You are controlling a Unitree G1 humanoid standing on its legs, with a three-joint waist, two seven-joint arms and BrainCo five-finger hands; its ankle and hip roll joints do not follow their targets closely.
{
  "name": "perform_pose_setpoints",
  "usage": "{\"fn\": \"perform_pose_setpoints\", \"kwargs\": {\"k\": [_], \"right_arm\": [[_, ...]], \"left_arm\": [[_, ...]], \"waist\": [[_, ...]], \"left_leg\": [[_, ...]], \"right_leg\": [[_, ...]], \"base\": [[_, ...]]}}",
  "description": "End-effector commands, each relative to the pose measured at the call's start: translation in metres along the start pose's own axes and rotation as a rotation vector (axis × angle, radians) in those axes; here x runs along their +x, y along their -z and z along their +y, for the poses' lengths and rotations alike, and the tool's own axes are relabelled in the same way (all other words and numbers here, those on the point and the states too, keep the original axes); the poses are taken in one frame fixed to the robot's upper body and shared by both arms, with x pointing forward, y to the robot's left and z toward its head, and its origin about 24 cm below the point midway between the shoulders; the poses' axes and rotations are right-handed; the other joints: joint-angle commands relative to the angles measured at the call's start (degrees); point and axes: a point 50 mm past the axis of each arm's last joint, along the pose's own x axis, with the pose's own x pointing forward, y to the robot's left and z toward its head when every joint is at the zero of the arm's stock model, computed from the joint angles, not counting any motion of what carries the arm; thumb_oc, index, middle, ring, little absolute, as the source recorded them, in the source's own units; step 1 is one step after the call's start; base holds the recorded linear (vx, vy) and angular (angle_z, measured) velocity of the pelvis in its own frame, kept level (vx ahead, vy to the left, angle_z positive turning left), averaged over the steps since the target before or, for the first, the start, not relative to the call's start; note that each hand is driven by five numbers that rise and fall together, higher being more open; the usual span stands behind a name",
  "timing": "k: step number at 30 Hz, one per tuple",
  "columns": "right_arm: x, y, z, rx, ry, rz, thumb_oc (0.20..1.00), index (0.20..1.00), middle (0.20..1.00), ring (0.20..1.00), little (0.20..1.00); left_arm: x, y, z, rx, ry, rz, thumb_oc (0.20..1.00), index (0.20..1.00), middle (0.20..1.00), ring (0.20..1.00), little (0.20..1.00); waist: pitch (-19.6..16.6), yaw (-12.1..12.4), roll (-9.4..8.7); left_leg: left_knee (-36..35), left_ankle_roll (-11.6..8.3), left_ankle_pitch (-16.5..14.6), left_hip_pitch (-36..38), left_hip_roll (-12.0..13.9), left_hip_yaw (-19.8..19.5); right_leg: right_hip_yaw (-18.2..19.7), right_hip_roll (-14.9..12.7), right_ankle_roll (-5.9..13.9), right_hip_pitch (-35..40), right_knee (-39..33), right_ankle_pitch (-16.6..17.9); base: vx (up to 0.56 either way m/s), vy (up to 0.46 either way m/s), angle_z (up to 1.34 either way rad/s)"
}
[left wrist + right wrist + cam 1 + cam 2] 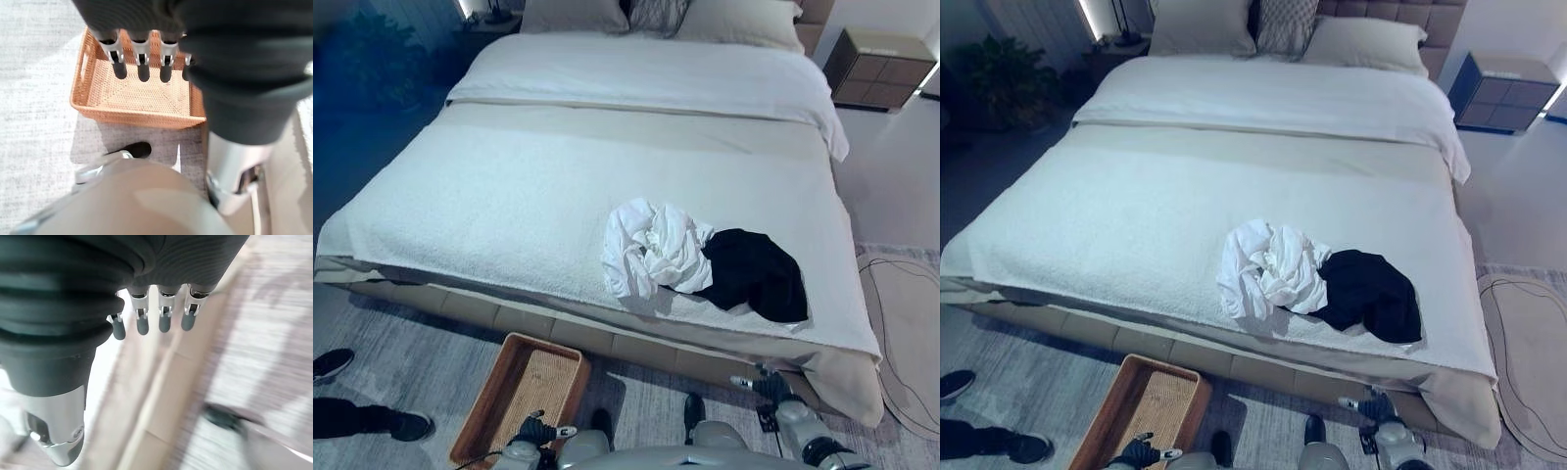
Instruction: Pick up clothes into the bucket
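Both robot hands, left (142, 58) and right (161, 313), hang open; woven rectangular basket (524, 392), crumpled white cloth (651, 245).

Clothes (700, 259) on bed (509, 186) near edge, basket (521, 397) on floor below-left

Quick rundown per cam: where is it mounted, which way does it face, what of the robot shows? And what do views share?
Left eye view: head, facing down at the bed with white clothes, black garment and floor basket; left hand and right hand low in view.
Right eye view: head, same scene, slightly offset.
Left wrist view: left wrist, along relaxed fingers at the basket.
Right wrist view: right wrist, along relaxed fingers at bed edge and floor.
Shared: basket in both eye views and the left wrist view.
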Motion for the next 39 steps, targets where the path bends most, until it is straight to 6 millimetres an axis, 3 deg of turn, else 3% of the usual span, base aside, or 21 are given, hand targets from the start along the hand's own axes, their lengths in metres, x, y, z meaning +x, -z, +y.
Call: {"fn": "perform_pose_setpoints", "kwargs": {"k": [1,4,10,12,13,17,22,30,32,39], "right_arm": [[0.007,-0.063,-0.021,-0.018,0.161,-0.252,1.000,1.000,1.000,1.000,1.000],[0.010,-0.104,-0.040,-0.050,0.314,-0.372,1.000,1.000,1.000,1.000,1.000],[0.013,-0.142,-0.069,-0.036,0.515,-0.420,1.000,1.000,1.000,1.000,1.000],[0.008,-0.161,-0.105,-0.110,0.728,-0.450,1.000,1.000,1.000,1.000,1.000],[0.008,-0.162,-0.105,-0.110,0.729,-0.451,1.000,1.000,1.000,1.000,1.000],[0.000,-0.183,-0.144,-0.164,0.899,-0.453,1.000,1.000,1.000,1.000,1.000],[-0.009,-0.194,-0.186,-0.201,1.010,-0.397,1.000,1.000,1.000,1.000,1.000],[-0.028,-0.210,-0.231,-0.211,1.138,-0.363,1.000,1.000,1.000,1.000,1.000],[-0.033,-0.211,-0.241,-0.207,1.163,-0.348,1.000,1.000,1.000,1.000,1.000],[-0.044,-0.213,-0.268,-0.258,1.141,-0.288,1.000,1.000,1.000,1.000,1.000]], "left_arm": [[0.001,-0.014,0.006,0.008,-0.062,-0.065,1.000,1.000,1.000,1.000,1.000],[0.001,-0.031,0.004,0.040,-0.076,-0.135,1.000,1.000,1.000,1.000,1.000],[0.000,-0.053,-0.002,0.049,-0.080,-0.215,1.000,1.000,1.000,1.000,1.000],[-0.001,-0.068,-0.006,0.070,-0.069,-0.279,1.000,1.000,1.000,1.000,1.000],[-0.001,-0.069,-0.006,0.070,-0.069,-0.280,1.000,1.000,1.000,1.000,1.000],[-0.003,-0.089,-0.010,0.116,-0.058,-0.352,1.000,1.000,1.000,1.000,1.000],[-0.008,-0.116,-0.019,0.140,-0.021,-0.443,1.000,1.000,1.000,1.000,1.000],[-0.021,-0.159,-0.026,0.096,0.014,-0.596,1.000,1.000,1.000,1.000,1.000],[-0.025,-0.165,-0.030,0.072,0.027,-0.619,1.000,1.000,1.000,1.000,1.000],[-0.032,-0.176,-0.036,0.033,0.061,-0.668,1.000,1.000,1.000,1.000,1.000]], "waist": [[2.09,0.56,-3.09],[4.52,1.17,-2.51],[7.61,2.32,-1.57],[10.03,2.75,-0.50],[10.01,2.68,-0.46],[11.75,3.17,0.87],[14.24,3.44,2.80],[16.47,3.94,5.15],[16.47,4.05,5.34],[16.47,4.70,6.26]], "left_leg": [[6.86,1.90,-3.43,-5.96,-3.55,-1.42],[8.32,2.19,-3.34,-8.72,-3.72,-1.69],[9.02,2.14,-2.66,-11.97,-3.62,-2.42],[8.89,1.49,-1.42,-14.49,-3.50,-3.44],[8.90,1.48,-1.39,-14.59,-3.52,-3.51],[7.23,0.73,0.62,-16.77,-3.34,-4.97],[6.24,0.02,2.48,-20.14,-3.84,-7.22],[6.80,-0.64,4.79,-27.90,-4.14,-9.91],[7.24,-0.67,3.49,-28.43,-4.76,-10.69],[7.95,-0.50,4.32,-32.95,-6.33,-11.85]], "right_leg": [[-0.28,-2.08,1.29,-2.01,8.17,-6.12],[-0.09,-2.47,1.20,-5.22,10.26,-6.21],[-0.13,-2.62,1.13,-8.77,12.05,-6.51],[-1.62,-3.30,0.95,-11.73,14.51,-7.17],[-1.67,-3.33,0.94,-11.85,14.63,-7.22],[-3.33,-4.16,0.78,-15.25,17.16,-8.00],[-5.72,-5.65,0.33,-19.18,20.77,-9.45],[-6.62,-7.11,-0.38,-28.78,27.99,-11.55],[-5.89,-7.77,-0.10,-30.31,30.56,-13.92],[-5.58,-9.86,-0.44,-36.07,34.80,-15.36]], "base": [[-0.09,0.048,0.06],[-0.06,0.035,0.07],[-0.03,-0.003,0.00],[-0.04,-0.062,0.08],[-0.04,-0.053,0.20],[-0.04,-0.063,0.22],[-0.04,-0.091,0.30],[-0.04,-0.068,0.21],[0.08,-0.083,0.15],[0.01,-0.032,0.22]]}}
